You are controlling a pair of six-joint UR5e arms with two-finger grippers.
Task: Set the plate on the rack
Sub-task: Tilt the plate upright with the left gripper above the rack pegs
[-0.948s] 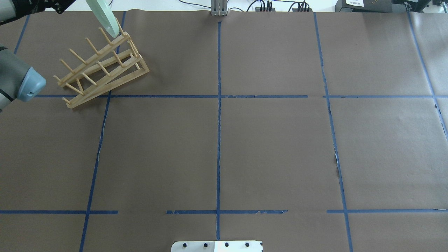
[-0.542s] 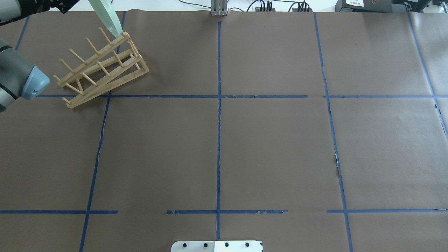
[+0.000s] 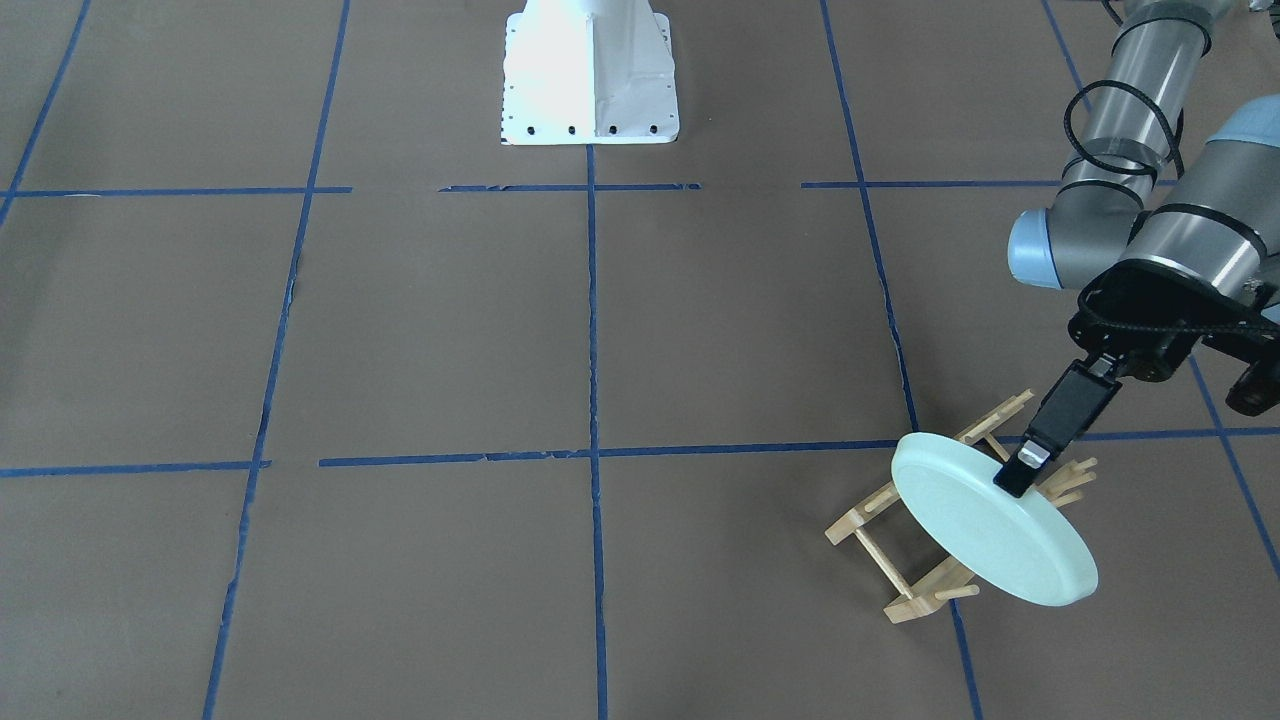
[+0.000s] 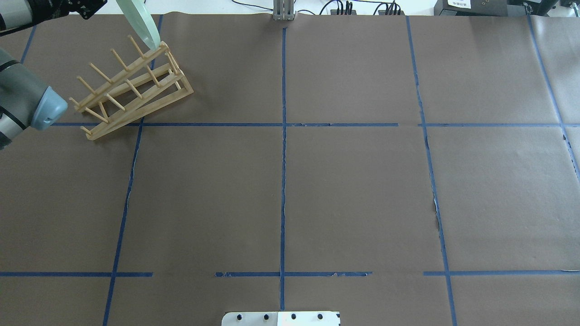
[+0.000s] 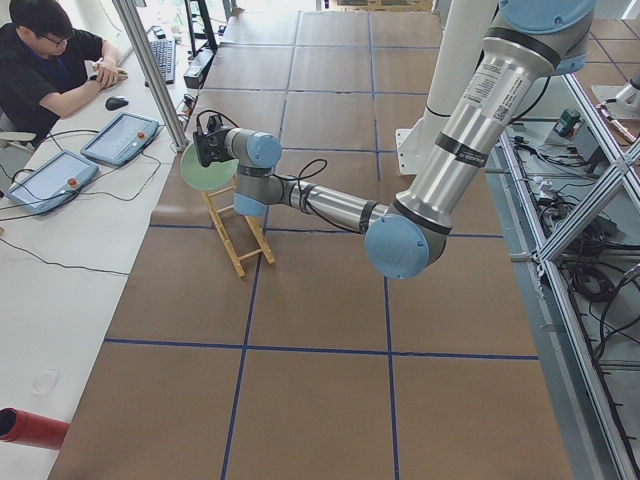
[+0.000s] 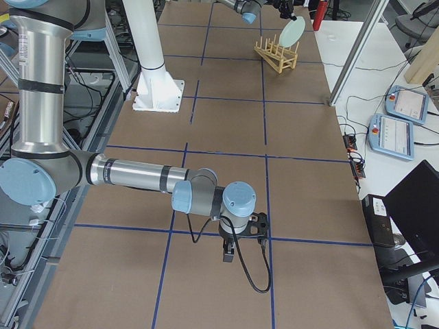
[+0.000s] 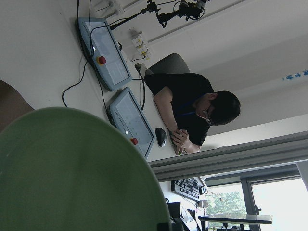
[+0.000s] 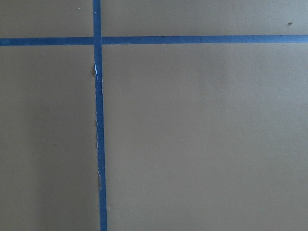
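My left gripper (image 3: 1018, 480) is shut on the rim of the pale mint-green plate (image 3: 985, 535). It holds the plate tilted on edge over the far end of the light wooden rack (image 3: 905, 590). In the overhead view the plate's (image 4: 140, 25) lower edge sits at the last pegs of the rack (image 4: 131, 88). The plate fills the lower left of the left wrist view (image 7: 72, 178). My right gripper (image 6: 230, 255) hangs low over bare brown paper far from the rack; I cannot tell whether it is open or shut.
My left arm's elbow (image 4: 31, 106) hangs beside the rack's near-left end. The white robot base (image 3: 590, 75) stands mid-table. A metal post (image 4: 283, 11) is at the far edge. An operator (image 5: 45, 60) sits behind teach pendants (image 5: 120, 138).
The plate's lower edge has shifted slightly right and down towards the rack's end pegs. The left elbow has moved a little right. The rack has not moved.
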